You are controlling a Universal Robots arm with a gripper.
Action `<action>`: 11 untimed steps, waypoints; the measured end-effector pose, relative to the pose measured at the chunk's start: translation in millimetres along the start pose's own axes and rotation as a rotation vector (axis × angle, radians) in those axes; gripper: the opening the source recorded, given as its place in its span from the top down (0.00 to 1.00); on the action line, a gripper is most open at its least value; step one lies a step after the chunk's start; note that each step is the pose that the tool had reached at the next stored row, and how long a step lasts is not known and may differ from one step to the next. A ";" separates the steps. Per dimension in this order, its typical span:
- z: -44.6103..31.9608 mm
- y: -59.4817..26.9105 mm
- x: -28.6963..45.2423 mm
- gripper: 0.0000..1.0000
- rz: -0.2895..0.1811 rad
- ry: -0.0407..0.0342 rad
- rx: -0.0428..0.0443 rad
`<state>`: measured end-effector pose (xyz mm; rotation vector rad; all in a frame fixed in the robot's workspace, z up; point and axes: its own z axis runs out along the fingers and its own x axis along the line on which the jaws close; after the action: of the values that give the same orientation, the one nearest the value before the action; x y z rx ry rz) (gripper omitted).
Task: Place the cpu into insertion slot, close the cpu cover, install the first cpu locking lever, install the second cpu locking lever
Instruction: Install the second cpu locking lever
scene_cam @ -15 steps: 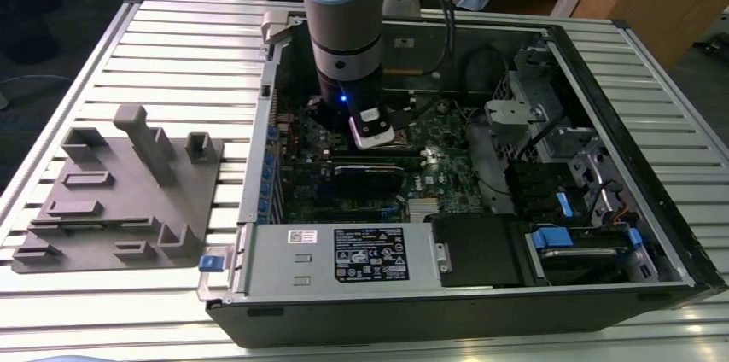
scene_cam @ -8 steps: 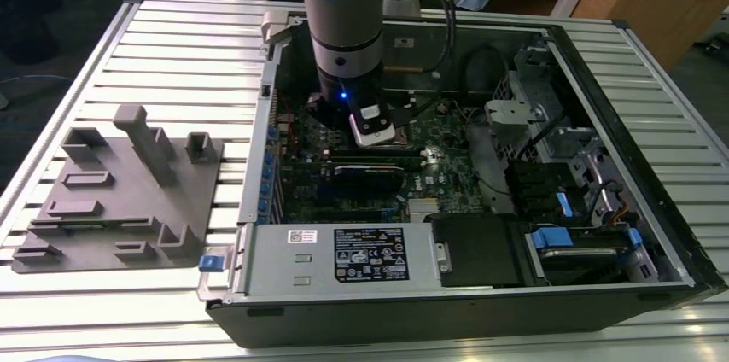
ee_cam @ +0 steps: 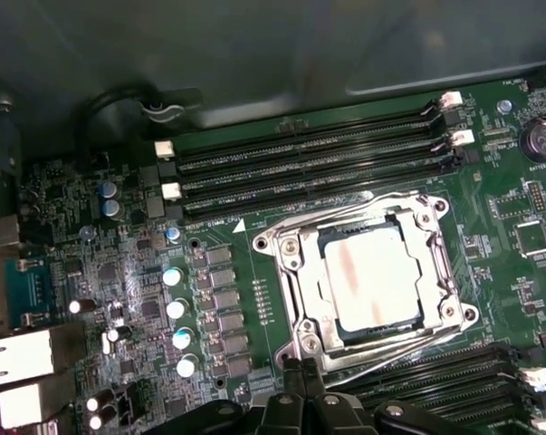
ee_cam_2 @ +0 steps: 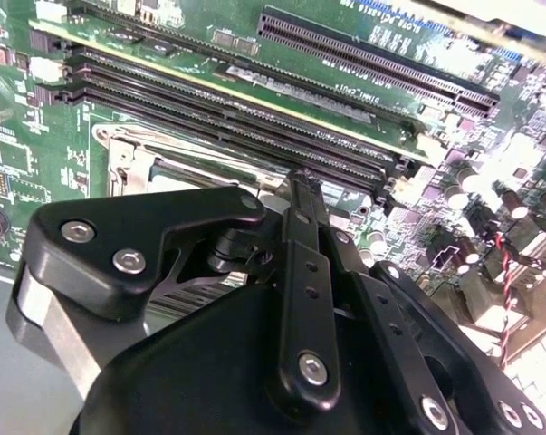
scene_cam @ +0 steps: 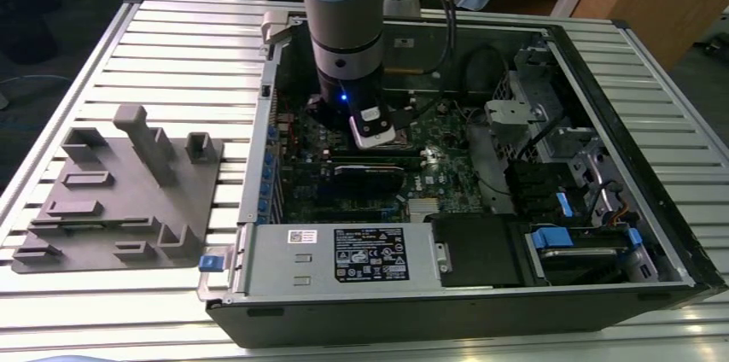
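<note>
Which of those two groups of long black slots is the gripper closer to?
In the first wrist view, the gripper sits right by the group of memory slots on its own side of the cpu. The other group lies beyond the insertion slot.

exterior high oblique, wrist views close on motherboard (ee_cam: 209,290)

Arm (scene_cam: 341,29): standing near-vertical in the exterior view, wrist pointing straight down. Gripper (ee_cam_2: 300,195): black linkage fingers (ee_cam_2: 304,272) lying pressed together, jaws gripping nothing.
</note>
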<state>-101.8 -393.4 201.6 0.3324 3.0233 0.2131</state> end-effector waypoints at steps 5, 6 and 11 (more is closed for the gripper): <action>-0.5 -3.7 -0.8 0.89 0.000 0.0000 0.0000; -0.6 -4.5 -1.0 0.89 0.000 -0.0001 0.0000; -0.8 -7.7 -1.8 0.89 0.001 0.0020 -0.0097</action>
<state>-101.8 -401.4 201.4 0.3332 3.0232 0.2281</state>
